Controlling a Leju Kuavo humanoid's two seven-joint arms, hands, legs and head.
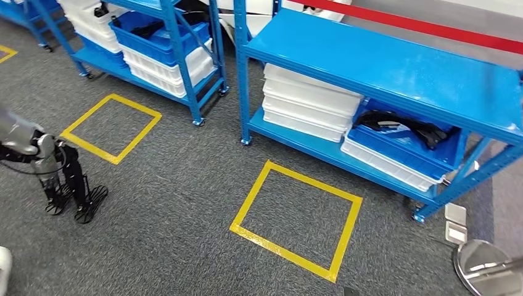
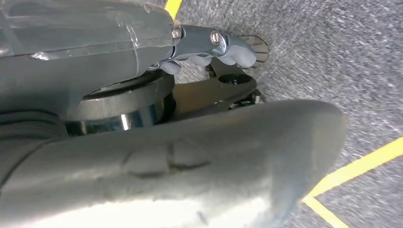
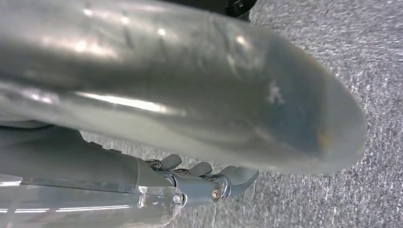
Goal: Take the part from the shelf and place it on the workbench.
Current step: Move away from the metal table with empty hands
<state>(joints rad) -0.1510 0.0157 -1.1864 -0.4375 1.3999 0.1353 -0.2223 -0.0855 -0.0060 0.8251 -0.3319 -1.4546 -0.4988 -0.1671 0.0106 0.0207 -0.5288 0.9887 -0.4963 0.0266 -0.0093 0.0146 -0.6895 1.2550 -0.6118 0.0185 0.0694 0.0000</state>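
Note:
In the head view another robot's legs stand at the far left on the grey carpet. My left hand is open and holds nothing. In the left wrist view the fingers (image 2: 223, 52) are open in front of a black robot leg, which has a round hole in it. My right hand (image 3: 204, 178) hangs over the carpet in the right wrist view, fingers loosely apart with nothing in them. Black parts (image 1: 407, 129) lie in a blue bin on the lower level of the blue rack (image 1: 382, 61) at the right.
A second blue rack (image 1: 179, 55) with white and blue bins stands at the back left. Two yellow tape squares (image 1: 296, 216) (image 1: 111, 126) mark the carpet. A red barrier belt (image 1: 432, 28) runs behind the right rack, and a metal post base (image 1: 487, 268) sits at the bottom right.

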